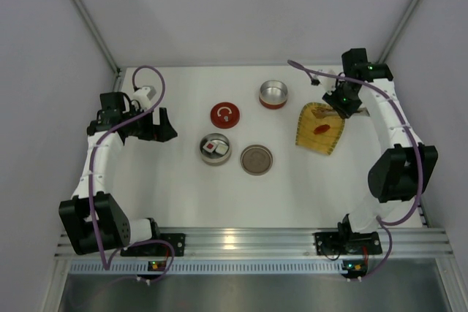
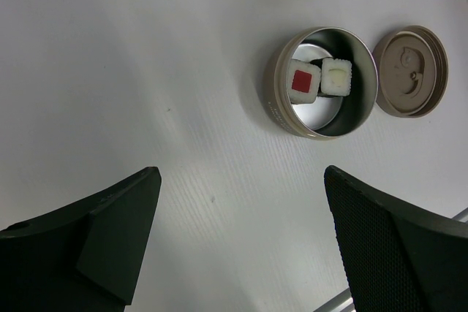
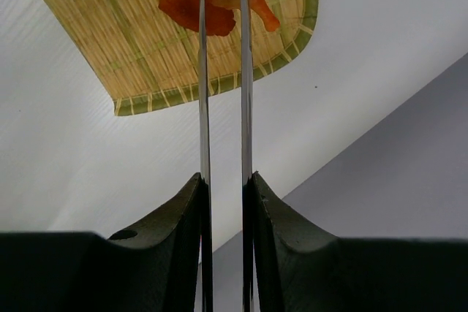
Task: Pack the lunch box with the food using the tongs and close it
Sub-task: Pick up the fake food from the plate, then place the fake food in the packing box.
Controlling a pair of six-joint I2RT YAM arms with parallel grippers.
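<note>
right gripper (image 3: 225, 180) clamped on the tongs (image 3: 202, 107), arms squeezed near-parallel to bracket the orange piece (image 3: 190, 12) on the woven mat (image 3: 110, 42), actual pinch probable but tips cropped; left gripper (image 2: 241, 173) jaws wide apart, hangs clear near the open tin (image 2: 281, 107) holding two pieces (image 2: 304, 80).

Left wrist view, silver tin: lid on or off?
Off: the tin stands open with two sushi pieces inside; a beige lid lies beside it.

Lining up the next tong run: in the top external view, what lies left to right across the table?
left end effector → open tin holding two food pieces → tan lid → woven mat with the orange food piece on it
</note>
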